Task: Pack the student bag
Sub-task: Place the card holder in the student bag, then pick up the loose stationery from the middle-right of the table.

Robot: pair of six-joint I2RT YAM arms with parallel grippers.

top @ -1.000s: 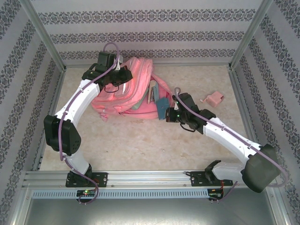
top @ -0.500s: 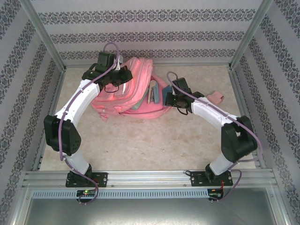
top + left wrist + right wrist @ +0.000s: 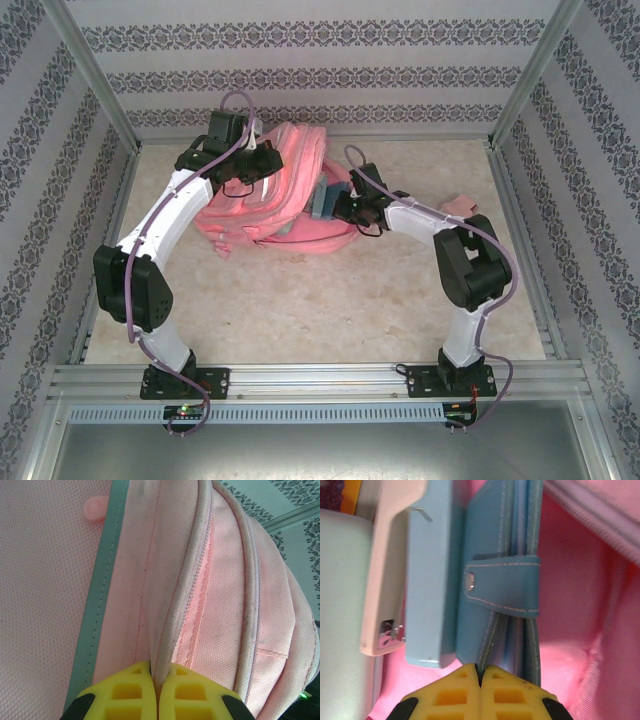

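Swinging in from the right, the right arm has folded its elbow up high and carried a blue wallet (image 3: 326, 200) from the open desk (image 3: 300, 310) to the mouth of the student bag (image 3: 285, 185); the left arm has not shifted.

Around the wallet, inside the pink lining, sits what looks like a pale blue and white stapler (image 3: 420, 580), lying just beside the wallet's left face, with a grey-green surface further left. A small pink box (image 3: 460, 207) lies on the desk to the right, partly hidden behind the right arm's forearm.

On the right arm, the forearm reaches leftward, nearly level, into the bag's opening. Its right claw (image 3: 481, 672) is pressed together on the wallet's lower edge, below the snap strap. The left arm bows out to the left, forearm sloping to the far side, wrist over the bag's upper left part. Its left claw (image 3: 156, 677) is pinched on a fold of pink cloth beside a zip (image 3: 200, 580), with a grey-green trim stripe (image 3: 95, 620) alongside.

The bag lies flat on the far half of the desk, left of middle. Its long axis seems to run across the desk, left to right, mouth gaping toward the right.
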